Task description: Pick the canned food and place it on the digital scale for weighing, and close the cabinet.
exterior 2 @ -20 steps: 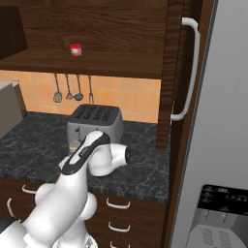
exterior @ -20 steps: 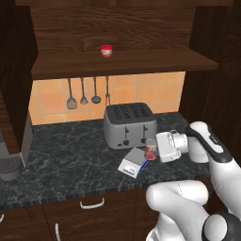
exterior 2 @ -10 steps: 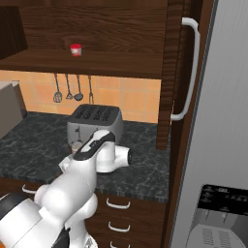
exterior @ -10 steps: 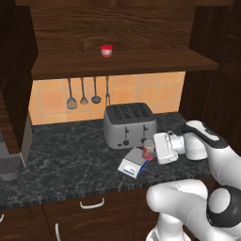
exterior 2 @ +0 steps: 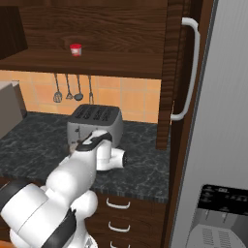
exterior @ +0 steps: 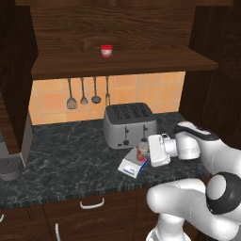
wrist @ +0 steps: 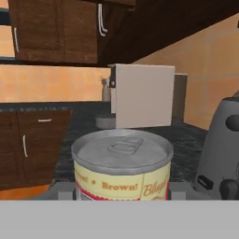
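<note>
In the centre of the left base view, the end effector [exterior: 147, 151] is clamped on the can [exterior: 142, 149], holding it upright over the scale [exterior: 132, 165], which lies on the counter [exterior: 70, 160] just in front of the toaster [exterior: 129, 124]. Whether the can touches the scale I cannot tell. In the hand view the can [wrist: 122, 164] sits at lower centre. The cabinet [exterior 2: 177, 72] door stands open at upper right of the right base view.
</note>
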